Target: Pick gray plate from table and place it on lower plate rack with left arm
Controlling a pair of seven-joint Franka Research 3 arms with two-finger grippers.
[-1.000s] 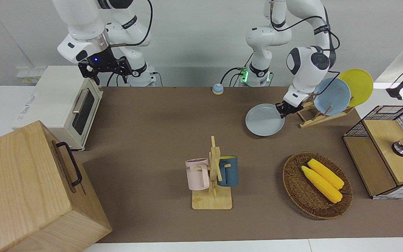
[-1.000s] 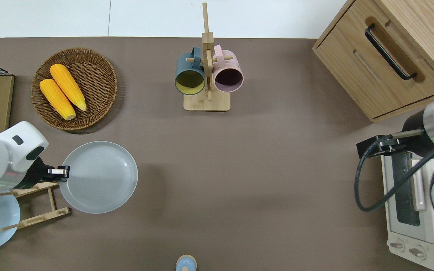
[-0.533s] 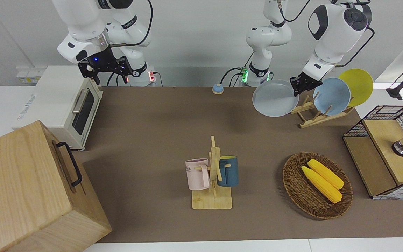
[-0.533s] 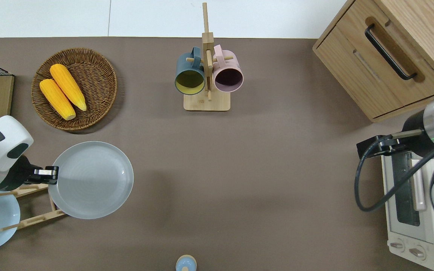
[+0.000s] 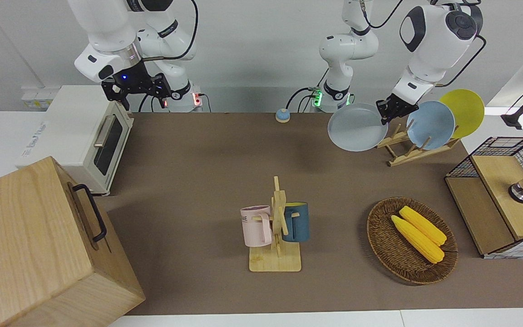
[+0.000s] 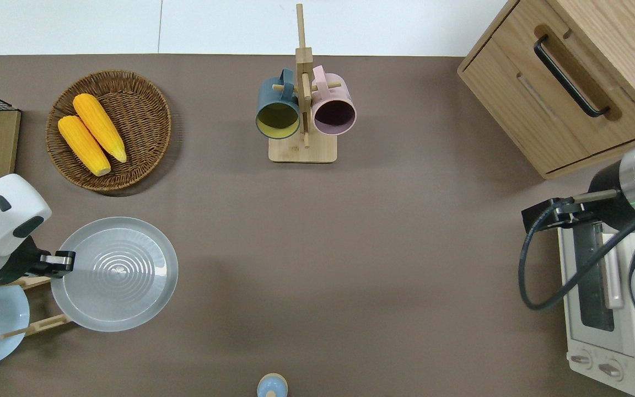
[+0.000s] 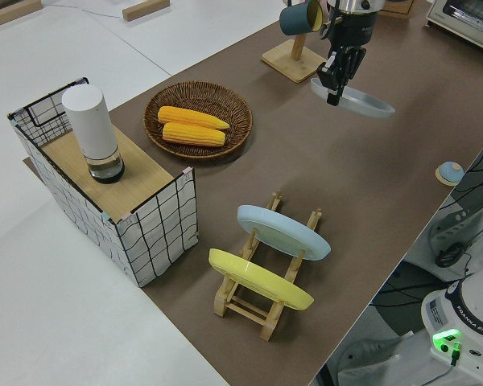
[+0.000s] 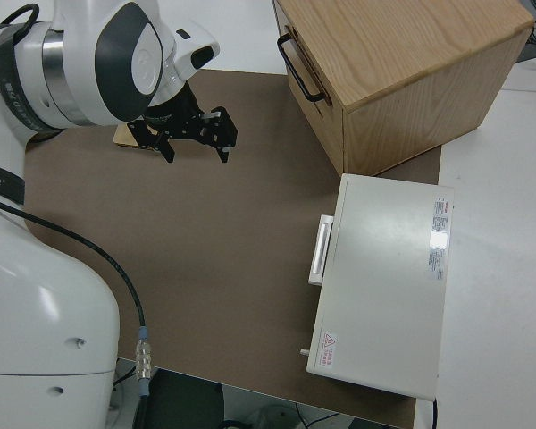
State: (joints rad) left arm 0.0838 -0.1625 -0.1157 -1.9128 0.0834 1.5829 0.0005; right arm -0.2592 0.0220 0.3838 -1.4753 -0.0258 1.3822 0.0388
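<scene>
My left gripper [image 5: 386,111] is shut on the rim of the gray plate [image 5: 357,127] and holds it up in the air, nearly level. In the overhead view the gripper [image 6: 61,262] and plate [image 6: 116,273] are over the brown table [image 6: 350,248], and the plate's edge overlaps the end of the lower plate rack [image 6: 36,325]. The rack [image 5: 409,150] holds a sky-blue plate [image 5: 430,125] and a yellow plate [image 5: 463,111]. The left side view shows the held plate [image 7: 358,100] and the rack [image 7: 266,310]. My right gripper [image 8: 196,143] is open and parked.
A wicker basket [image 6: 146,110] with two corn cobs lies farther from the robots than the rack. A mug stand [image 6: 302,149] with two mugs stands mid-table. A wooden cabinet [image 5: 39,245] and toaster oven [image 5: 84,136] are at the right arm's end. A wire box [image 5: 502,195] is at the left arm's end.
My left gripper has lifted the gray plate off the table, then carried it a little toward the rack and levelled it. The right arm has not moved.
</scene>
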